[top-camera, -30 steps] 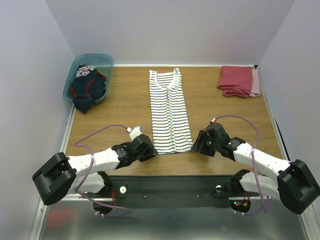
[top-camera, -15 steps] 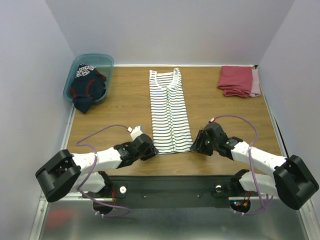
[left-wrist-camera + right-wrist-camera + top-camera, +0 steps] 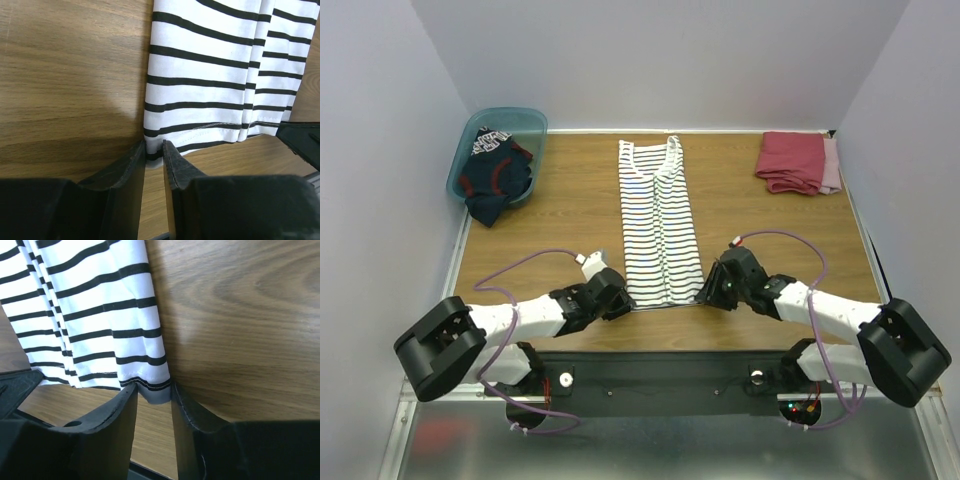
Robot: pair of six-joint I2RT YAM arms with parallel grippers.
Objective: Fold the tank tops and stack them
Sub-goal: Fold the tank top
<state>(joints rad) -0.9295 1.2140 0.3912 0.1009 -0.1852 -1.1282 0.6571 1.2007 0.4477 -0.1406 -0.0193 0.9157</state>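
The white striped tank top (image 3: 660, 220) lies folded lengthwise into a narrow strip down the middle of the table, hem toward me. My left gripper (image 3: 625, 304) is closing on its near left hem corner, seen in the left wrist view (image 3: 154, 150) with the striped cloth (image 3: 210, 75) beyond. My right gripper (image 3: 706, 293) is closing on the near right hem corner (image 3: 154, 392), with the striped cloth (image 3: 100, 315) spread to its left. The navy tank top with red trim (image 3: 492, 180) hangs crumpled in and over the bin at the far left.
A teal plastic bin (image 3: 525, 118) stands in the far left corner. A folded red and pink cloth pile (image 3: 792, 162) lies in the far right corner. The table's near edge and a black rail (image 3: 660, 370) run just behind both grippers.
My right gripper has slid a little left and forward onto the hem's right corner. My left gripper has barely moved at the left corner. The top has not moved.
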